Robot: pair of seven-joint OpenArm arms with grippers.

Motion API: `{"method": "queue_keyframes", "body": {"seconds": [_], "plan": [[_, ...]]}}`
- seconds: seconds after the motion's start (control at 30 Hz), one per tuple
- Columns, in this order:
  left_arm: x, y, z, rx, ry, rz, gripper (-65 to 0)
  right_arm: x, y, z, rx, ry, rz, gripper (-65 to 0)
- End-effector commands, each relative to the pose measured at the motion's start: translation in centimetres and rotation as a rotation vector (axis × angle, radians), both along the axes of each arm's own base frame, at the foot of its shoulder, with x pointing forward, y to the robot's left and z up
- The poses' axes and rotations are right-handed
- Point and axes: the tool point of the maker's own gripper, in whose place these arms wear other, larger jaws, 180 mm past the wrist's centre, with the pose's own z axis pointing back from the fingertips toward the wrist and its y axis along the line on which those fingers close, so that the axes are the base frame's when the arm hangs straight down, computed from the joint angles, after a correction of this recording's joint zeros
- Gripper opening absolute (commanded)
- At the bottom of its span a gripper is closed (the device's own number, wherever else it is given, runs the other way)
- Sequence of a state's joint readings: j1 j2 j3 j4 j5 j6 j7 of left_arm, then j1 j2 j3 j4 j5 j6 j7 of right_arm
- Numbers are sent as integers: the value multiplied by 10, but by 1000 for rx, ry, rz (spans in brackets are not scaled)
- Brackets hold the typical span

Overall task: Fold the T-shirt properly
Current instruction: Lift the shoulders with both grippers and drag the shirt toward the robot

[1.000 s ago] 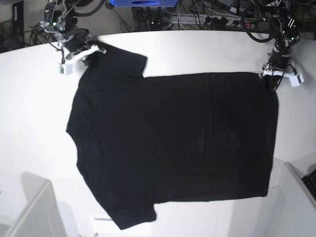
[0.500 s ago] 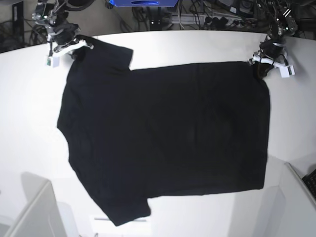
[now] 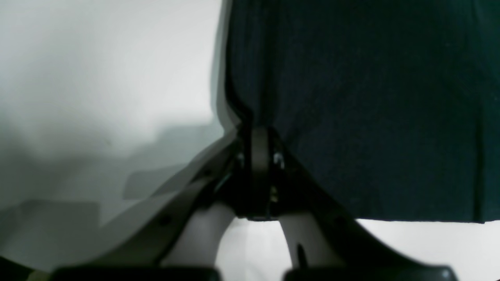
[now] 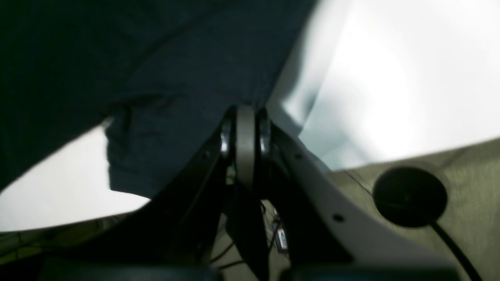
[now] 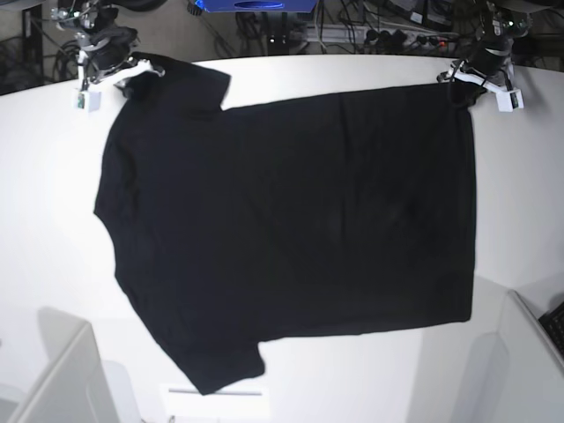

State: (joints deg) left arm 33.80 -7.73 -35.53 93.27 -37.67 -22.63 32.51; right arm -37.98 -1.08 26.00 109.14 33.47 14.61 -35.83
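The black T-shirt (image 5: 291, 229) lies spread flat on the white table (image 5: 44, 203), plain side up, collar side at the left and hem at the right. No print shows. My left gripper (image 5: 460, 85) is shut on the shirt's far right hem corner; in the left wrist view the gripper (image 3: 259, 134) pinches the cloth (image 3: 351, 97). My right gripper (image 5: 132, 77) is shut on the far left shoulder; in the right wrist view the gripper (image 4: 245, 117) pinches the shoulder cloth (image 4: 164, 117). Both grippers are at the table's far edge.
Cables and equipment (image 5: 352, 31) crowd the floor behind the table. White box edges stand at the near left (image 5: 62, 370) and near right (image 5: 529, 352). A black round object with a cord (image 4: 410, 197) lies on the floor in the right wrist view.
Both grippers have pulled the shirt's far corners toward the table's far edge. The whole shirt has slid away from the camera and a little left, staying spread out.
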Motion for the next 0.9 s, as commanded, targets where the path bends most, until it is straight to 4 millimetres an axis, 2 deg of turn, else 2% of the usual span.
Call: {"method": "queue_keyframes", "body": {"seconds": [0.0,0.17,0.33,0.53,0.7,0.87], "plan": [[5,0,11,17,-28,-17,-650,8,-3,10,-9,-42,7,-650],[27,-9,40,53,-110,-58,-650,26,-5,17,-14,-88,5,-650],[42,0,55,75,-147,7,-650,49,-6,33,-29,-156,8,-650],[62,-5,55,49,-101,-25,-650,74,-8,41,-40,-149,63,-650],[78,-8,62,40,-128,-29,-650,94,-3,48,-28,-138,98,-650],[85,-7,66,44,-145,-31,-650,114,-1,59,-23,-164,110,-650]]}}
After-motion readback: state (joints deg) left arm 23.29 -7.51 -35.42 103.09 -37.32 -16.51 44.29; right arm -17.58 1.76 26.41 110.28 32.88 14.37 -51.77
